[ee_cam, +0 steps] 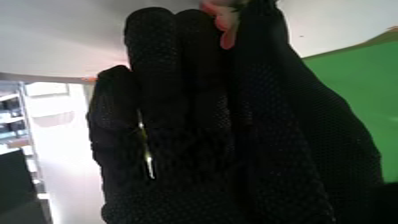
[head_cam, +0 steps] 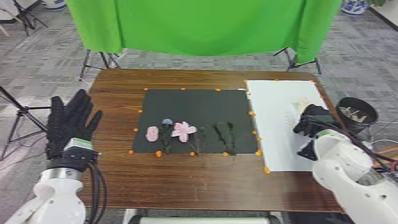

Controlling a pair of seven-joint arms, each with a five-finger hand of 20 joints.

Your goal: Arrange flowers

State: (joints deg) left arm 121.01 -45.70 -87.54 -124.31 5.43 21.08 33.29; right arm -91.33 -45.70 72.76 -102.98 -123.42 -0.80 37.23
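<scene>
Flower with broad pink petals (head_cam: 183, 129) lies left of centre in the head view, on a oblong black mat (head_cam: 191, 102). Beside it lie an elongated pale-pink bloom (head_cam: 152, 133), a small rounded blue bloom (head_cam: 167, 121) and slender dark-green sprigs (head_cam: 224, 136). In the right wrist view, a red-pink petalled flower (ee_cam: 228, 36) appears at the upper centre, at the right hand (head_cam: 314, 120).

Step in hand, as judged: positioning one flower on the long white sheet (head_cam: 282, 145), with the stock on the mat awaiting transfer. Next move: align the red-pink flower, set it flat, withdraw without dragging it, then select another piece.

Right arm pose: enters at the lower right; the hand is over the white sheet's right side. It is partly closed; whether it grips the flower cannot be determined. Left hand (head_cam: 69, 117): at the left edge, fingers extended toward the top of the frame, spread, empty.
</scene>
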